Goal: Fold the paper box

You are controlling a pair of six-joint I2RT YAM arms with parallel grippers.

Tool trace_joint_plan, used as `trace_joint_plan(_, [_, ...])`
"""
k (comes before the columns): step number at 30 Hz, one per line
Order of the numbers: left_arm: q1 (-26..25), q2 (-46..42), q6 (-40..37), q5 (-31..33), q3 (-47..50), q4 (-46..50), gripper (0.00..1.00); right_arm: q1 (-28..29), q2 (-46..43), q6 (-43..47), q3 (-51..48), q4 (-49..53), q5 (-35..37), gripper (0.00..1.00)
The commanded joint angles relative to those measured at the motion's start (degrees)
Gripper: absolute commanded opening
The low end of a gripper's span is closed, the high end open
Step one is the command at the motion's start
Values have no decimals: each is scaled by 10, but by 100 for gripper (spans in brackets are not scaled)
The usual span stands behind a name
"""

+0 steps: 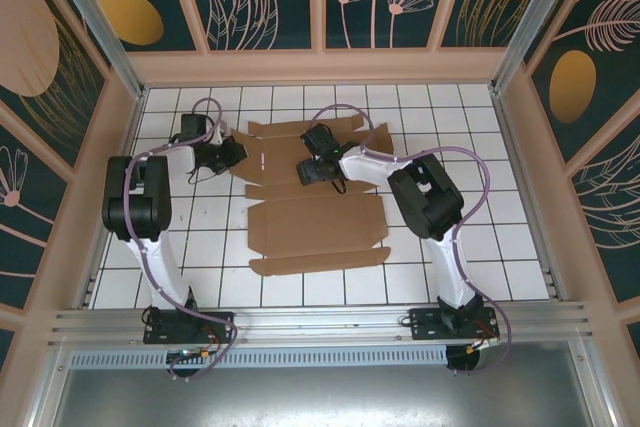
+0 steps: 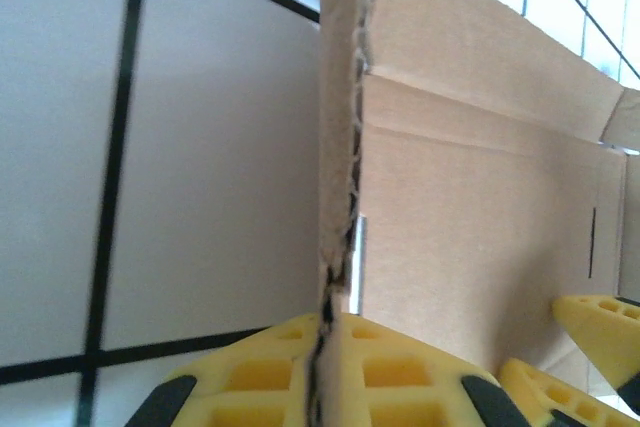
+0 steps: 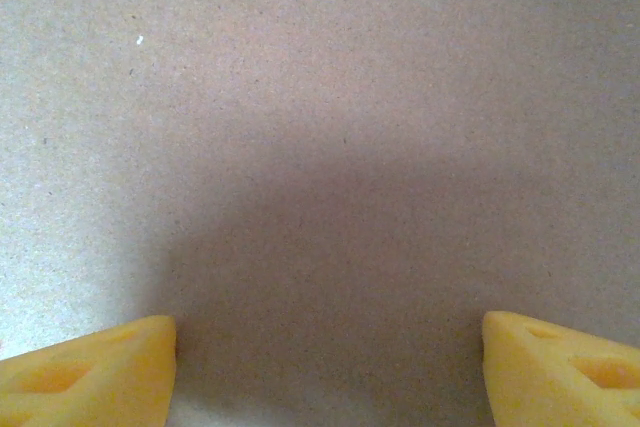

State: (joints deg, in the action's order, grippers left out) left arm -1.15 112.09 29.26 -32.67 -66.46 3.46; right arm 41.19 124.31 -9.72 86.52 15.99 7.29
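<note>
Paper box, partly hidden by right arm: left jaws pinch its edge, right jaws gape empty.

The flat white table top had thin black lines that made squares all over it. Around it stood dark blue-green walls painted with pink flowers and big orange spots, held in a pale wooden frame. A shiny silver metal rail ran along the near edge.

Paper box — partly hidden beneath right claw.
</note>
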Motion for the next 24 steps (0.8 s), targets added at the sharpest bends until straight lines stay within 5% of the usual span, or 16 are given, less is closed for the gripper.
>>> trace_joint_plan(1, [-29, -26, -17, 48, -36, 56, 5, 4, 67, -4, -30, 81, -45, 77])
trace_joint_plan(8, [-96, -8, -16, 172, -122, 168, 2, 3, 65, -12, -36, 75, -22, 76])
trace_joint_plan(12, [-152, 28, -11, 258, -194, 240, 8, 5, 63, -17, -40, 72, -21, 76])
trace_joint_plan(18, [-226, 98, -10, 356, -306, 331, 30, 4, 60, -18, -45, 69, -21, 76])
trace_joint_plan(24, [-244, 136, -12, 403, -353, 368, 31, 5, 57, -20, -55, 63, -21, 76])
